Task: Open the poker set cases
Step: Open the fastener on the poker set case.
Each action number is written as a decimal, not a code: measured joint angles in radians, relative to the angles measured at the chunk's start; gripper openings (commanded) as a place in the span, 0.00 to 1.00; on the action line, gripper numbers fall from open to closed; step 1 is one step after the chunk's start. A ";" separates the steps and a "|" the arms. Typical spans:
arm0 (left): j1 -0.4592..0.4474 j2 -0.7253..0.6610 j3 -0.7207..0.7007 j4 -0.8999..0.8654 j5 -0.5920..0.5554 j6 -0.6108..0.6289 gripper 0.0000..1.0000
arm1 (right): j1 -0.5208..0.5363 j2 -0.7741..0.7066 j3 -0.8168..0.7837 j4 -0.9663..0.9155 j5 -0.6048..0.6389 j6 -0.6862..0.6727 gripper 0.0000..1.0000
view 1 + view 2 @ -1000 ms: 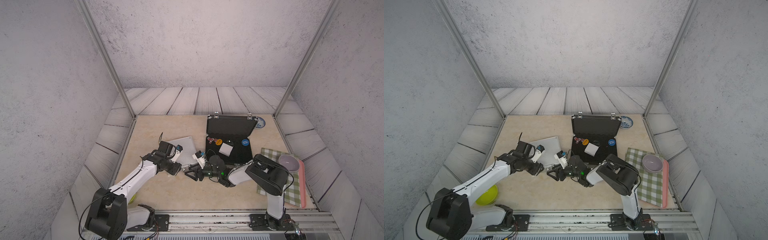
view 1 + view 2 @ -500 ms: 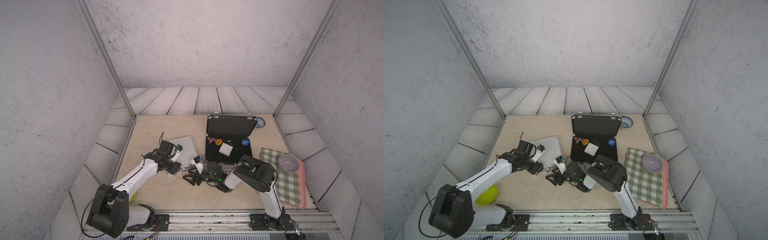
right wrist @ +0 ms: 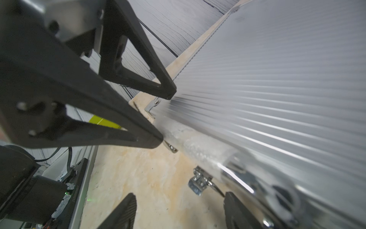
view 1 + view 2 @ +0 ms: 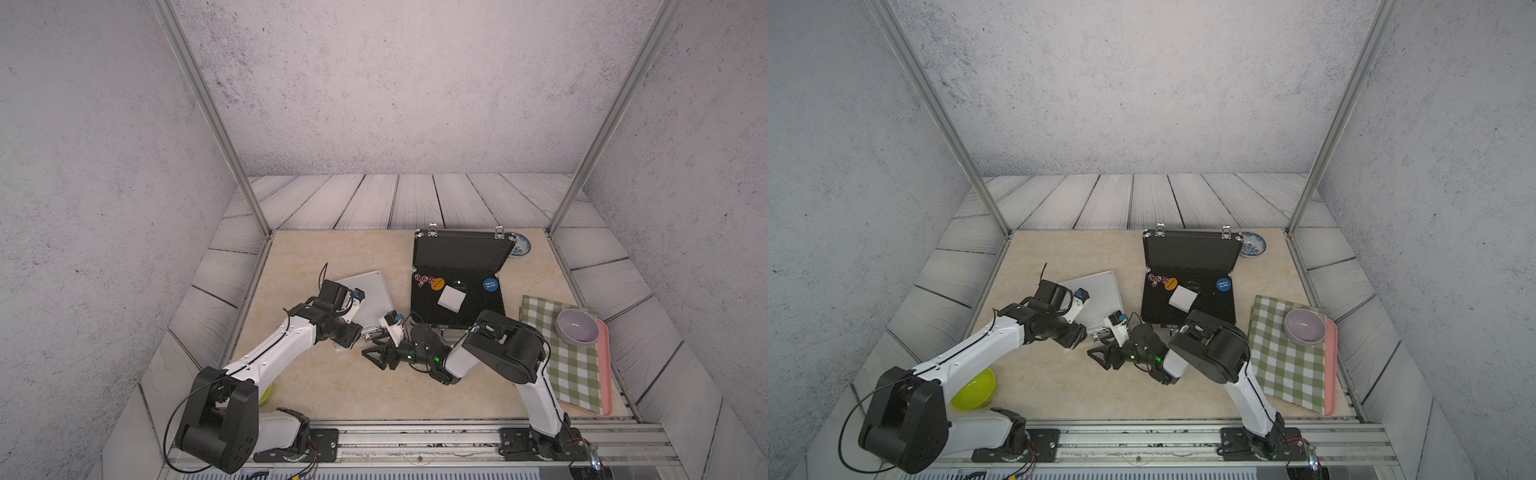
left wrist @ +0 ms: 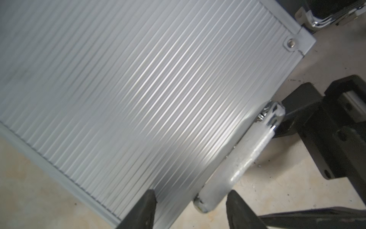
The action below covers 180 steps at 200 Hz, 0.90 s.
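Note:
The silver poker set case (image 4: 371,296) lies flat with its lid down, left of the black case (image 4: 457,309), whose lid (image 4: 461,253) stands open. My left gripper (image 4: 348,336) is at the silver case's front edge. In the left wrist view it (image 5: 191,195) is open, one finger on the ribbed lid, the other outside the end of the white-wrapped handle (image 5: 237,158). My right gripper (image 4: 376,360) is open low over the table by the same edge. A chrome latch (image 3: 200,183) sticks out between its fingers (image 3: 237,210), touching neither.
The black case holds a white box (image 4: 452,298), round markers and dice. A checked cloth (image 4: 569,374) lies on a pink tray (image 4: 606,374) with a lilac bowl (image 4: 577,326) at the right. A blue-patterned dish (image 4: 520,245) sits behind. A yellow-green bowl (image 4: 974,388) lies under the left arm.
My right arm's elbow has swung left, its gripper has slid a little toward the front, and its jaws have widened. My left gripper has stayed at the handle.

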 measured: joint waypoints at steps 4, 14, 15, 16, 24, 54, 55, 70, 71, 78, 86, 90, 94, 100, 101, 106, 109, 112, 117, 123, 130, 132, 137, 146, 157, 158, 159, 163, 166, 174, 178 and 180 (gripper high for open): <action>0.000 0.000 0.000 0.000 0.000 0.000 0.61 | 0.000 0.000 0.001 -0.002 0.000 0.000 0.72; 0.000 0.000 0.000 0.000 0.000 -0.001 0.61 | 0.002 0.000 0.005 -0.007 0.002 0.002 0.72; 0.000 0.000 0.000 0.000 0.000 -0.002 0.60 | 0.002 0.000 0.005 -0.007 0.003 0.002 0.72; 0.000 0.000 0.000 0.000 0.000 -0.002 0.61 | 0.002 0.000 0.005 -0.008 0.003 0.002 0.72; 0.000 0.000 0.000 0.000 0.000 -0.003 0.60 | 0.003 0.000 0.006 -0.009 0.003 0.002 0.71; 0.000 0.000 0.001 0.000 0.000 -0.005 0.60 | 0.009 0.000 0.006 -0.008 0.003 0.004 0.69; 0.000 0.000 0.001 0.000 0.000 -0.005 0.60 | 0.009 0.000 0.006 -0.008 0.003 0.004 0.69; 0.000 0.000 0.001 0.000 -0.002 -0.011 0.60 | 0.011 0.000 0.005 -0.003 0.001 0.011 0.68; 0.000 0.000 0.001 0.000 -0.002 -0.011 0.60 | 0.012 0.000 0.005 -0.002 0.001 0.011 0.67; 0.000 0.000 0.002 0.000 -0.003 -0.014 0.60 | 0.012 0.000 0.005 0.004 -0.002 0.017 0.67; 0.000 0.000 0.002 0.000 -0.005 -0.018 0.60 | 0.012 0.000 0.003 0.011 -0.003 0.024 0.66; 0.000 0.000 0.002 0.000 -0.006 -0.019 0.60 | 0.012 0.000 0.002 0.014 -0.004 0.027 0.66; 0.000 0.000 0.002 0.000 -0.006 -0.019 0.60 | 0.012 0.000 0.000 0.021 -0.005 0.032 0.66; 0.000 0.000 0.002 0.000 -0.006 -0.021 0.60 | 0.012 0.000 -0.003 0.032 -0.006 0.040 0.66; 0.000 0.000 0.002 0.000 -0.006 -0.021 0.60 | 0.012 0.000 -0.004 0.034 -0.006 0.040 0.66; 0.000 0.000 0.002 0.000 -0.006 -0.022 0.60 | 0.012 0.000 -0.006 0.043 -0.006 0.048 0.66; 0.000 0.000 0.002 0.000 -0.006 -0.022 0.60 | 0.012 0.000 -0.008 0.050 -0.006 0.051 0.66; 0.000 0.000 0.002 0.000 -0.006 -0.022 0.60 | 0.012 0.000 -0.010 0.055 -0.006 0.055 0.66; 0.000 0.000 0.002 0.000 -0.006 -0.022 0.60 | 0.012 0.000 -0.011 0.061 -0.006 0.058 0.66; 0.000 0.000 0.002 0.000 -0.006 -0.023 0.60 | 0.012 0.000 -0.012 0.068 -0.006 0.063 0.66; 0.000 0.000 0.002 0.000 -0.006 -0.023 0.60 | 0.012 0.000 -0.013 0.074 -0.006 0.067 0.66; 0.000 0.000 0.002 0.000 -0.006 -0.023 0.60 | 0.012 0.000 -0.013 0.075 -0.006 0.068 0.66; 0.000 0.000 0.002 0.000 -0.006 -0.023 0.60 | 0.012 0.000 -0.013 0.079 -0.006 0.071 0.66; 0.000 0.000 0.002 0.000 -0.006 -0.023 0.60 | 0.012 -0.001 -0.013 0.086 -0.006 0.074 0.66; 0.000 0.000 0.002 0.000 -0.006 -0.023 0.60 | 0.012 -0.001 -0.014 0.097 -0.006 0.082 0.66; 0.000 0.000 0.002 0.000 -0.006 -0.023 0.60 | 0.012 -0.001 -0.014 0.097 -0.006 0.082 0.66; 0.000 0.000 0.002 0.000 -0.006 -0.023 0.60 | 0.012 -0.001 -0.014 0.098 -0.006 0.082 0.66; 0.000 0.000 0.002 0.000 -0.006 -0.023 0.60 | 0.012 -0.001 -0.014 0.102 -0.006 0.085 0.66; 0.000 0.000 0.002 0.000 -0.006 -0.023 0.60 | 0.012 -0.001 -0.015 0.105 -0.006 0.087 0.66; 0.000 0.000 0.002 0.000 -0.006 -0.023 0.60 | 0.012 -0.001 -0.017 0.113 -0.006 0.090 0.65; 0.000 0.000 0.002 0.000 -0.006 -0.023 0.60 | 0.012 -0.001 -0.018 0.117 -0.007 0.093 0.65; 0.000 0.000 0.002 0.000 -0.006 -0.023 0.60 | 0.012 -0.001 -0.018 0.118 -0.007 0.093 0.65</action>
